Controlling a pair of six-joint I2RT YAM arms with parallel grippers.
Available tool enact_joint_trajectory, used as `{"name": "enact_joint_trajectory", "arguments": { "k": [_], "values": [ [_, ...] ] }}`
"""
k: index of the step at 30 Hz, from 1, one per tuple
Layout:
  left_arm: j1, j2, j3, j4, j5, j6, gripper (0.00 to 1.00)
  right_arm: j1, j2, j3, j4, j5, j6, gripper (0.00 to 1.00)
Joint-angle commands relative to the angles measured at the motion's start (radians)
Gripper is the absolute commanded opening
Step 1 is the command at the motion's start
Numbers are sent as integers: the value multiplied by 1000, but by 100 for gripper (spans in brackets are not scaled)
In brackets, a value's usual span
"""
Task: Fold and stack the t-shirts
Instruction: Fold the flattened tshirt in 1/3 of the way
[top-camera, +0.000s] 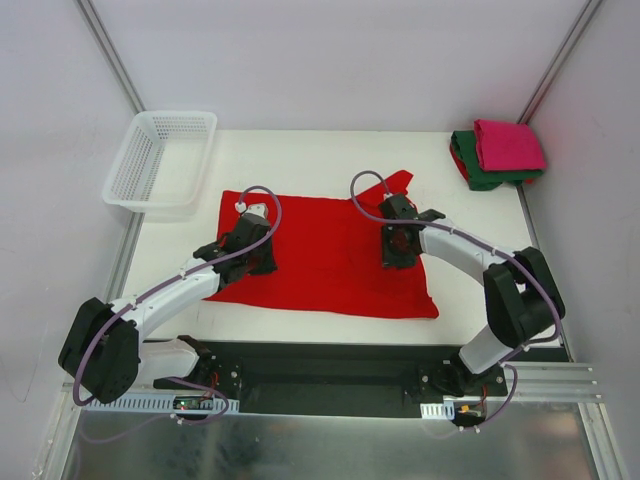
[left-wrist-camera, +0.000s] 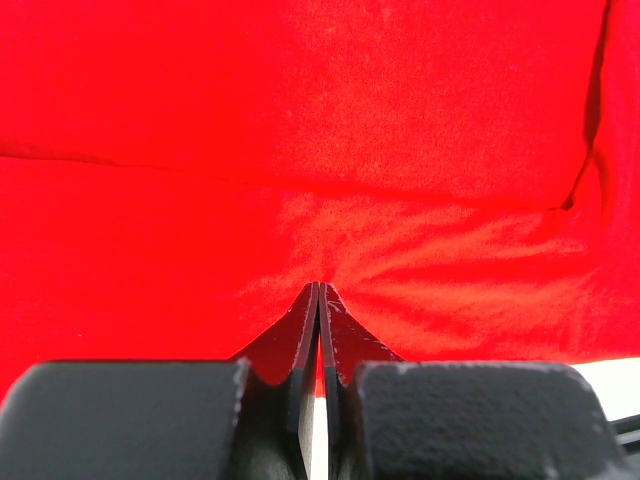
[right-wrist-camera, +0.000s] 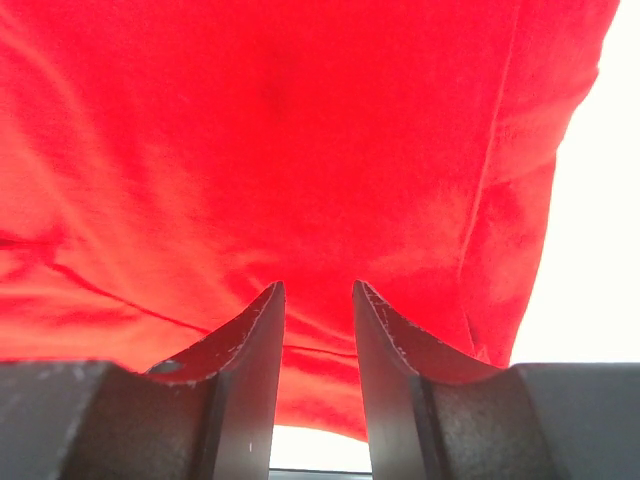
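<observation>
The bright red soft cloth t-shirt (top-camera: 330, 255) is being shown as one plain, even colour, darker only along its creases. The folded magenta-pink cloth t-shirt (top-camera: 508, 145) and the folded dark green cloth t-shirt (top-camera: 482, 176) are likewise being shown plain. The flat white desk (top-camera: 330, 155) is being seen unpatterned, while the white rectangular plastic mesh basket (top-camera: 160, 160) is being marked by a fine grid of holes. The left fingers (left-wrist-camera: 300, 345) and the right fingers (right-wrist-camera: 250, 350) are being seen in matte black.

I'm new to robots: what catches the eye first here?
A bright red t-shirt lies spread across the middle of the table, the left arm and right arm reaching onto it. In the far right corner a magenta-pink t-shirt sits folded on a dark green t-shirt; a white basket stands far left.
</observation>
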Motion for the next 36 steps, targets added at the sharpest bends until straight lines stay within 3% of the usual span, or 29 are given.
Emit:
{"name": "enact_joint_trajectory", "arguments": {
  "k": [1,14,25,36],
  "values": [
    [9,1,9,-5,-18,-7,0,2,-55,84,-26,12,2,38],
    [9,30,29,-4,-20,1,0,1,-44,153,-29,21,-27,38],
    [12,112,121,-5,-70,81,1,-47,65,309,-52,33,-41,39],
    [198,239,297,1,46,191,1,-211,313,625,-112,1,-58,40]
  ]
}}
